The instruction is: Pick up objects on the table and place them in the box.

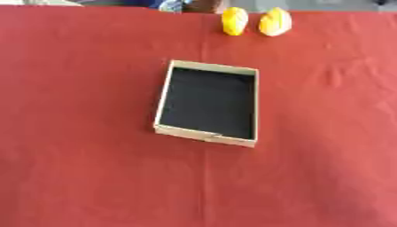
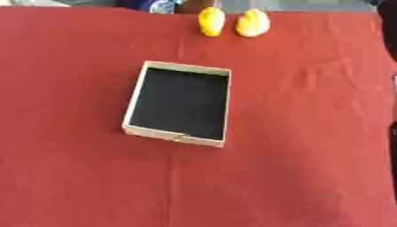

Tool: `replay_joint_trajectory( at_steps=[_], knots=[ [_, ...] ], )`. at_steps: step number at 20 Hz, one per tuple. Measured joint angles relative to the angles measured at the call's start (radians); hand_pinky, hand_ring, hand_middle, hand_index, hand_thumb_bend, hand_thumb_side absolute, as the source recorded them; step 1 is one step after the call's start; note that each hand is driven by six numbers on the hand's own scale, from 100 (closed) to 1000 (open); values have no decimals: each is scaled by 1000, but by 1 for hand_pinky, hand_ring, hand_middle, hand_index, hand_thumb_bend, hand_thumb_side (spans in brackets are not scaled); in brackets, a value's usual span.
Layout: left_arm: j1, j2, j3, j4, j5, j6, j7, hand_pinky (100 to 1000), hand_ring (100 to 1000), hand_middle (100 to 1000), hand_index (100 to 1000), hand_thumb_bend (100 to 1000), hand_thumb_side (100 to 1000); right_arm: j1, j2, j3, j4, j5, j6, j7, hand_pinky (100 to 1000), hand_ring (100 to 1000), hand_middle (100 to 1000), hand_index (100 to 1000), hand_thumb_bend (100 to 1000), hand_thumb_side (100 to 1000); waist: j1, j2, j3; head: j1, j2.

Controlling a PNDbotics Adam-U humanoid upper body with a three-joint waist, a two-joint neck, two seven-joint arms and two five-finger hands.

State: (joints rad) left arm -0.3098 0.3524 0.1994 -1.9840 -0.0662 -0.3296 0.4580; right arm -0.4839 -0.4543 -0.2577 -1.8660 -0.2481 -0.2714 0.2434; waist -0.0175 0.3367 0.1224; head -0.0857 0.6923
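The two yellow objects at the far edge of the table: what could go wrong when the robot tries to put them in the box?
Both yellow objects sit at the far edge of the red cloth, so a nudge might push them off. They stand close together, so reaching for one could knock the other. The box is shallow, so a dropped one might roll out.

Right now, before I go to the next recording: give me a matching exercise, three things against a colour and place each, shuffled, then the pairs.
Things:
1. box
2. tablecloth
3. two rounded objects

Descriptions:
A. yellow, side by side at the far edge
B. tan walls, black inside, nothing in it, mid-table
C. red, covering the whole table

Pairs: 1-B, 2-C, 3-A

Neither robot hand shows in either view.
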Motion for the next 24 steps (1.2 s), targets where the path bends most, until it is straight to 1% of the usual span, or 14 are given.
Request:
replay_joint_trajectory(
  at_steps=[9, 11, 14, 19, 24],
  knots=[
    [-1, 5, -4, 0, 0, 0, 0, 838, 834, 688, 825, 100, 678, -1, 1, 0, 0, -1, 1, 1, 927, 991, 778, 907, 100, 649, 0, 5, 0, 15, -8],
    [-1, 9, -4, 0, -1, 0, 0, 838, 834, 688, 825, 100, 675, -11, 0, 1, 0, -1, -1, 2, 924, 988, 779, 906, 100, 638, 0, 5, 0, 18, -9],
    [-1, 16, -4, 0, -2, -1, 0, 838, 834, 688, 825, 100, 674, -56, -21, 9, 21, -1, -6, -2, 921, 982, 781, 905, 100, 630, -4, 5, 1, 18, -9],
    [0, 48, -5, 0, -5, 0, 1, 838, 835, 691, 827, 100, 657, -151, -82, 15, 87, 6, -33, -31, 919, 975, 784, 906, 100, 622, -8, 20, 0, 15, -11],
    [-9, 92, -5, 0, -13, 2, 5, 837, 835, 694, 829, 100, 634, -222, -153, 27, 170, 9, -51, -61, 917, 982, 797, 911, 100, 620, -2, 20, -21, 14, -12]
  ],
)
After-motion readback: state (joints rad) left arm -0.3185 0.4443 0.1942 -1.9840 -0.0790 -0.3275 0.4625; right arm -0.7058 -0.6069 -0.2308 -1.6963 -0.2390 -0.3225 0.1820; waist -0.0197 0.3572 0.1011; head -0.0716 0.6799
